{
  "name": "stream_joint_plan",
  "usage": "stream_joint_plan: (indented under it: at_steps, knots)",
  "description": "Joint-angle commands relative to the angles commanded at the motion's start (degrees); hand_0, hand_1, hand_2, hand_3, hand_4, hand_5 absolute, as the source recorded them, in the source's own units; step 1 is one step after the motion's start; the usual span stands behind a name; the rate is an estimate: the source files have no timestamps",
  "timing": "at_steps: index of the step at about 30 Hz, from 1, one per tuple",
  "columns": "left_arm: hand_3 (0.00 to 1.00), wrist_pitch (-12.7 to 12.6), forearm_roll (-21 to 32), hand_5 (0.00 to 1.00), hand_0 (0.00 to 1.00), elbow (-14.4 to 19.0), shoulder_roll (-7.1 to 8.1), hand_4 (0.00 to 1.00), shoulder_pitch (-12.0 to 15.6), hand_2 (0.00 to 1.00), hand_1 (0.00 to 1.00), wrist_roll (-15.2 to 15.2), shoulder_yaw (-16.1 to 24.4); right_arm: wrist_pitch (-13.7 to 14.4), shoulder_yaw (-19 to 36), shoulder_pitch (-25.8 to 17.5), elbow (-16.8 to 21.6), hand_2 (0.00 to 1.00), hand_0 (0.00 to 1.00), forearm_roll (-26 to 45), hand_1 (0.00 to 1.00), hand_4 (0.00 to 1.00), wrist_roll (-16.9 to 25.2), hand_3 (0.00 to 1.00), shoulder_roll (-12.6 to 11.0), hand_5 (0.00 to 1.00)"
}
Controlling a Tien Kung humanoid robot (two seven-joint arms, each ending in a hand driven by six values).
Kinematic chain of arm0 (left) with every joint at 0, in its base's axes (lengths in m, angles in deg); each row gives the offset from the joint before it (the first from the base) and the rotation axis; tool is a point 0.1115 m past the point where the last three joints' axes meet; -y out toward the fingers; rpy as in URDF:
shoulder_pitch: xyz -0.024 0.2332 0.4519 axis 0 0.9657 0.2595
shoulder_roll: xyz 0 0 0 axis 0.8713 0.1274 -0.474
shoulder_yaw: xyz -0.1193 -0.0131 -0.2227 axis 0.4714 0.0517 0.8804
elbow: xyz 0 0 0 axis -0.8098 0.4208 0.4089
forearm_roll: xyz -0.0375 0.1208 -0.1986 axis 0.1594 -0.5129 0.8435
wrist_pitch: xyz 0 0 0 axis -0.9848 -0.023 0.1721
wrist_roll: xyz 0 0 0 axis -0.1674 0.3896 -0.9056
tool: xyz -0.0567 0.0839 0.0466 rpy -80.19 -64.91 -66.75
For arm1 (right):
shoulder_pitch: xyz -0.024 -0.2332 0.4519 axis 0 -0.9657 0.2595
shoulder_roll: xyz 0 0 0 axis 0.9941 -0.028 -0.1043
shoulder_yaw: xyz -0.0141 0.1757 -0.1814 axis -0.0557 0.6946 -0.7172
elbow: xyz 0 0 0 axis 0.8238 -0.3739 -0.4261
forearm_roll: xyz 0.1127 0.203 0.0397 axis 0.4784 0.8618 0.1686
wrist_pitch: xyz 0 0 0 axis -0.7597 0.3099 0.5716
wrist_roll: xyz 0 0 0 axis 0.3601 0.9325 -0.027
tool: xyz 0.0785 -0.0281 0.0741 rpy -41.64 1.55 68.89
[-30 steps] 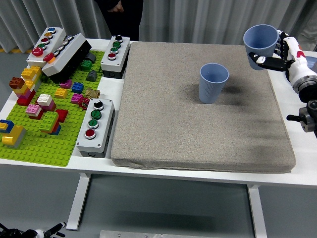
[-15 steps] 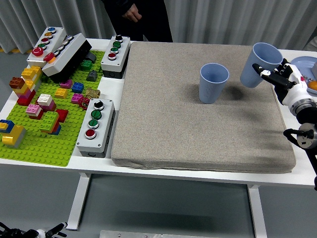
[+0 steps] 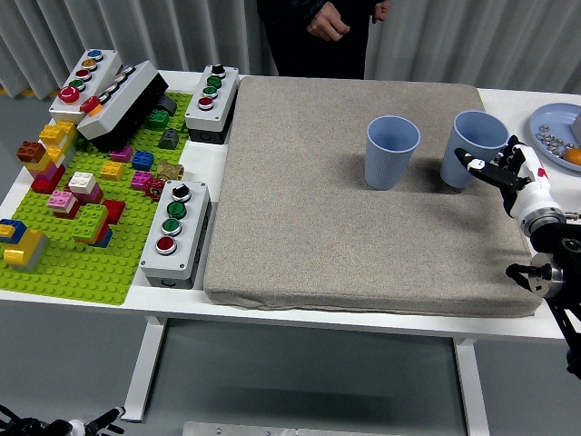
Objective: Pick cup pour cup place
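Note:
Two blue cups are upright on the grey mat. The left cup stands alone near the mat's middle back. The right cup sits close to the mat's right edge, with its base down on the mat. My right hand comes in from the right edge and is wrapped around this cup's lower right side, a black-tipped finger lying across its front. My left hand just shows at the bottom left.
A person stands at the far side, hands held apart above the table edge. A green brick baseplate with loose bricks and several button boxes fills the left. A plate with small items sits at the far right.
My right hand has come down and forward with the cup, turning it from tilted in the air to upright on the mat beside the other cup. The person has moved right.

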Motion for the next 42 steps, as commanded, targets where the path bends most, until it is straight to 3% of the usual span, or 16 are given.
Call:
stream_joint_plan:
  at_steps: [12, 31, 41, 42]
  knots:
    - [0.773, 0.02, 0.01, 0.998, 0.854, 0.0, -0.03, 0.599, 0.1, 0.885, 0.867, -0.02, -0.07, -2.27, 0.0, -0.33, -2.37, 0.488, 0.727, 0.27, 0.595, 0.521, 2.94, 0.503, 0.12, 0.002]
    - [0.772, 0.07, -0.15, 0.998, 0.854, 0.0, -0.03, 0.598, 0.11, 0.885, 0.866, 0.0, -0.06, -1.48, -1.06, -1.11, -2.68, 0.497, 0.734, -3.32, 0.631, 0.52, 3.67, 0.522, -0.03, 0.002]
    - [0.773, 0.0, 0.03, 0.998, 0.854, 0.0, -0.03, 0.599, 0.21, 0.885, 0.866, 0.05, -0.31, -4.83, -0.6, -1.11, -2.55, 0.507, 0.741, -4.75, 0.645, 0.521, 2.66, 0.542, -0.24, 0.002]
    - [0.772, -0.01, 0.07, 0.998, 0.854, 0.0, -0.03, 0.599, 0.22, 0.885, 0.866, 0.06, -0.34, -5.05, -0.52, -1.13, -2.54, 0.746, 0.884, -4.74, 0.829, 0.692, 2.5, 0.794, -0.29, 0.08]
